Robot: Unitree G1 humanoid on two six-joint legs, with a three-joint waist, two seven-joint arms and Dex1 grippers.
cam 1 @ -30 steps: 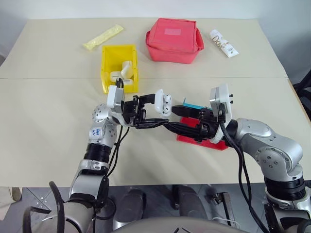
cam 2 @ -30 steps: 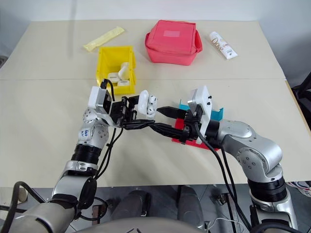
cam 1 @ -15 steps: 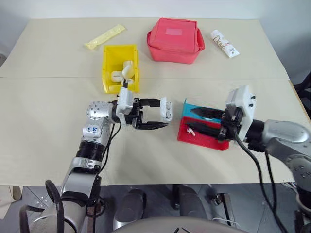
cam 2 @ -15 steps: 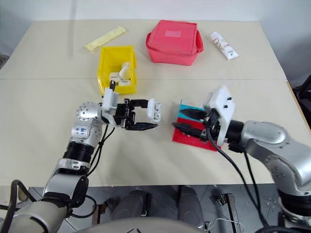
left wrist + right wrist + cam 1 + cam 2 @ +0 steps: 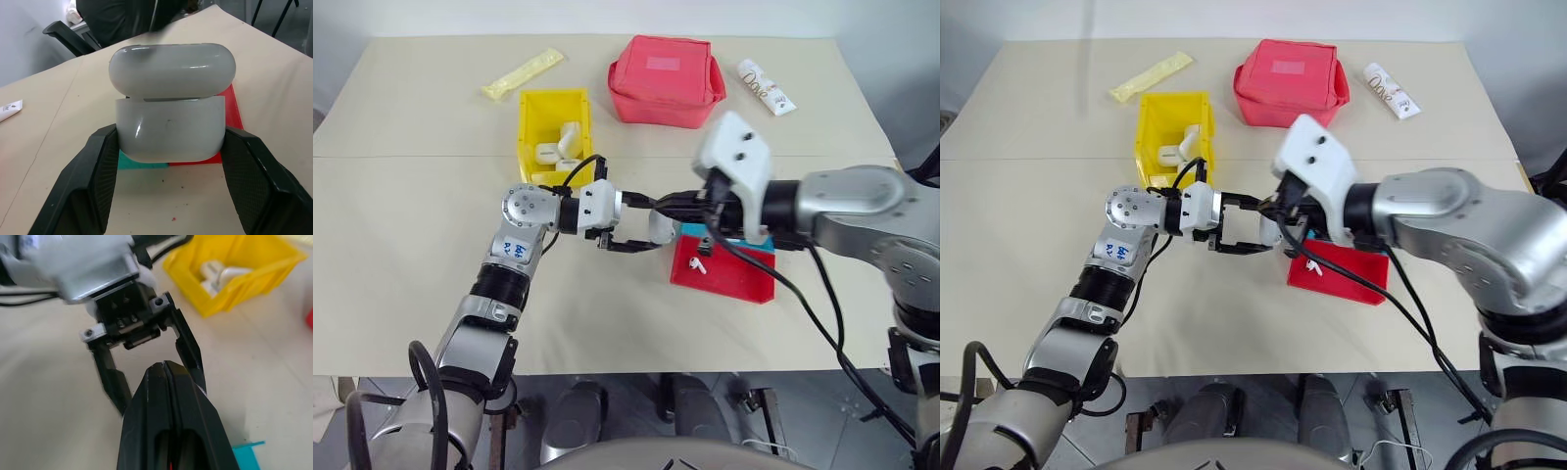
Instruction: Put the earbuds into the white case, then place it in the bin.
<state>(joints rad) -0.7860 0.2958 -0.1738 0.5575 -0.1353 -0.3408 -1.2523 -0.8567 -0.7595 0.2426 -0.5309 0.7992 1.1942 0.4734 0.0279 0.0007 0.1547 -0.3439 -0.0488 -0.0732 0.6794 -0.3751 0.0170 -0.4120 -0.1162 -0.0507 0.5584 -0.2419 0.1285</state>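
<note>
1. Writing on the tube at the far right is too small for us to read; a blue mark on our left arm is also illegible.
2. Our left gripper clamps the case, lid ajar, above the table.
3. Our right gripper is pressed closed, empty, just beside the case.
4. One earbud lies in the red tray.
5. Bin, red pouch and a yellow packet sit beyond.

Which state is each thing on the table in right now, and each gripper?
white case: held off the table, lid ajar
left gripper: shut on the white case
right gripper: shut, fingertips close to the case
earbud: lying loose on the red tray, outside the case
yellow bin: upright, some white items inside
red pouch: closed
</note>
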